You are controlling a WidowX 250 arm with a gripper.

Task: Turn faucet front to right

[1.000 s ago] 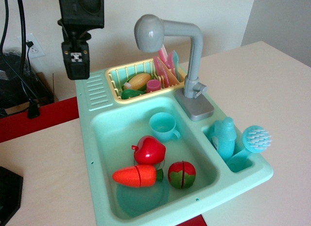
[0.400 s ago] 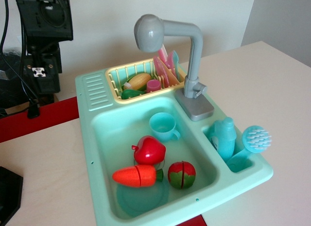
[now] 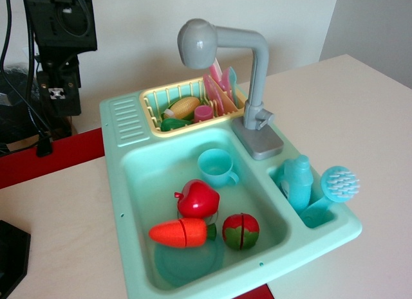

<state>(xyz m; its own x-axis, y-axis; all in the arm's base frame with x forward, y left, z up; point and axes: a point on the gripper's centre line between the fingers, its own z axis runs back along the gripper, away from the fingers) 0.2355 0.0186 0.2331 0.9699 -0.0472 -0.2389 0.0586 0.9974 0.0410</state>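
The grey toy faucet [image 3: 252, 74] stands on its rectangular base [image 3: 261, 139] at the back right of the mint green sink [image 3: 129, 183]. Its bent arm reaches left, and the bulbous head [image 3: 197, 43] hangs over the yellow dish rack [image 3: 154, 122]. My black gripper [image 3: 58, 96] hangs at the far left, beyond the sink's back left corner and well away from the faucet. Its fingers point down with no gap showing between them, and it holds nothing.
The basin holds a teal cup [image 3: 215, 167], a red apple [image 3: 198, 199], an orange carrot [image 3: 182, 233] and a red-green fruit [image 3: 241, 231]. A blue bottle [image 3: 297, 182] and brush [image 3: 338, 184] sit in the right compartment. Black cables and equipment [image 3: 19, 112] stand behind the gripper.
My gripper has moved left and slightly down, from above the sink's back left corner to beyond the sink's edge. The faucet has not turned.
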